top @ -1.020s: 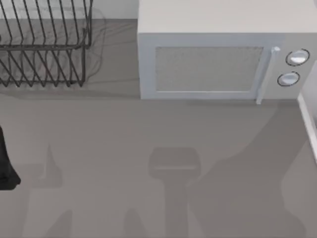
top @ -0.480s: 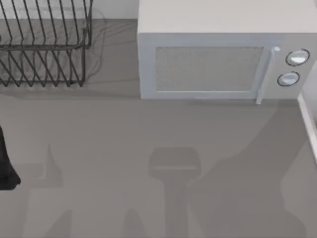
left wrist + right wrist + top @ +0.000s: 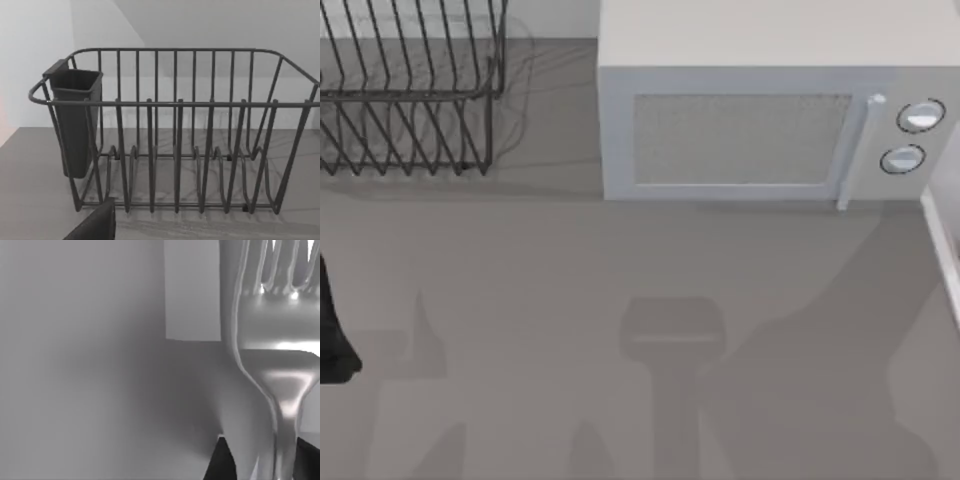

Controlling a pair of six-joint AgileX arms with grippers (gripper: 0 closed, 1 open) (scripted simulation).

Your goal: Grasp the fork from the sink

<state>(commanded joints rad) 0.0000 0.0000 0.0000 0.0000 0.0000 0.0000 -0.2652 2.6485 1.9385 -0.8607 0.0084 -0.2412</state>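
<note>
One utensil is under the right arm's control: the fork (image 3: 280, 340) sits very close to the right wrist camera, tines away from the lens and neck running down toward the black finger (image 3: 220, 462) parts at the frame's lower edge. The neck passes between those dark parts, so the right gripper (image 3: 277, 470) is judged to be pinching the fork by its handle end; the contact itself lies at the frame edge and is not fully visible.

Left gripper: a dark corner of it (image 3: 95, 225) appears in the left wrist view, pointed at the wire dish rack (image 3: 175, 125) with its dark utensil cup (image 3: 75, 120). Whether its jaws are spread or pressed together cannot be told. A black part of the left arm (image 3: 332, 330) sits at the left edge of the top view, judged parked.

Surroundings, top view: the rack (image 3: 410, 90) stands at the far left, the microwave (image 3: 760, 110) beside it on the grey counter (image 3: 570, 260).

Progress, as a judgement: the grasp appears made; no sink floor is identifiable beneath the fork, so lift-out cannot be confirmed.
</note>
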